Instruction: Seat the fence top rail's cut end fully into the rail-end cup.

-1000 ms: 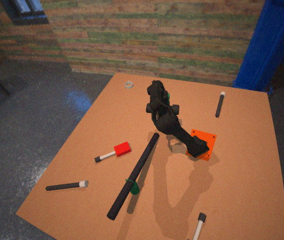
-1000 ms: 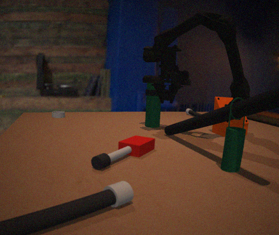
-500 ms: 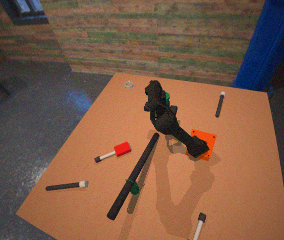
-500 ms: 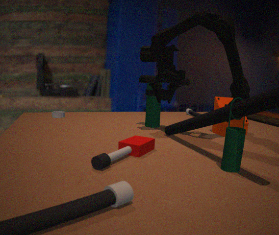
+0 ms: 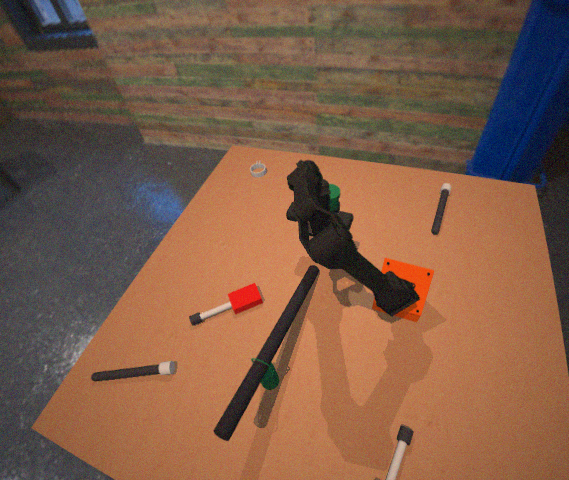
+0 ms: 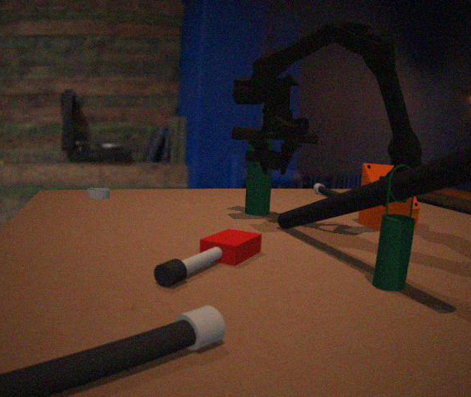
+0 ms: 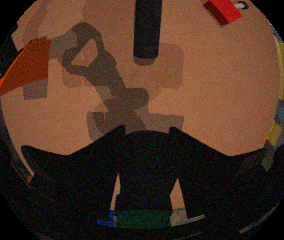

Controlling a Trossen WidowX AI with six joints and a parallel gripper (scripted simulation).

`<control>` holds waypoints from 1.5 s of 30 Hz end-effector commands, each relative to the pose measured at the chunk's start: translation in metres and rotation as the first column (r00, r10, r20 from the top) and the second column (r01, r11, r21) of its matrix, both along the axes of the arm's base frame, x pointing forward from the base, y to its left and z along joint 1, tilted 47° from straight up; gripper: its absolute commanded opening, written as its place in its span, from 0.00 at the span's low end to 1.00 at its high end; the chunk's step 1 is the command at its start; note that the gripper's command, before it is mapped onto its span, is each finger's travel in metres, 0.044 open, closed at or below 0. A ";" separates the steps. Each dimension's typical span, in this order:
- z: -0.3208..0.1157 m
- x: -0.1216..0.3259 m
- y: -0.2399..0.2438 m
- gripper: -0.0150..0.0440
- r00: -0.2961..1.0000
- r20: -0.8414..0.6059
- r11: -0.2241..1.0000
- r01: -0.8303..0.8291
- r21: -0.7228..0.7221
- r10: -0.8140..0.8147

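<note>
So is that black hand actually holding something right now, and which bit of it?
Yes. The hand is shut on the black rail-end cup on the tall green post, up near its cap. The long dark rail lies untouched.

Orange-brown table top (image 5: pixel 480 335) carries a green upright post (image 6: pixel 257 192) under the black gripper (image 6: pixel 275 164), and a red block (image 5: pixel 245 298) well off.
</note>
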State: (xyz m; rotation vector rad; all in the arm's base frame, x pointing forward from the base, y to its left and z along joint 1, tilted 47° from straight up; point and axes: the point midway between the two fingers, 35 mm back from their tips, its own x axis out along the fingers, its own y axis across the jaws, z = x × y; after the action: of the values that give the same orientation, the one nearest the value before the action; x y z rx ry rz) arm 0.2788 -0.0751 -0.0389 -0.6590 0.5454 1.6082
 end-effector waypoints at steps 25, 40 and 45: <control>0.000 -0.001 0.000 0.57 1.000 0.009 1.000 -0.009 0.002 0.009; 0.055 -0.003 -0.002 1.00 1.000 0.005 1.000 -0.006 0.002 0.006; 0.067 -0.002 -0.002 1.00 0.991 -0.057 0.992 0.125 0.005 -0.124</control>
State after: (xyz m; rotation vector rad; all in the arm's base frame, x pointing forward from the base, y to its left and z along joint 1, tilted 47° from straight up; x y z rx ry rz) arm 0.2782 -0.0772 0.0176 -0.6422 0.5613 1.5804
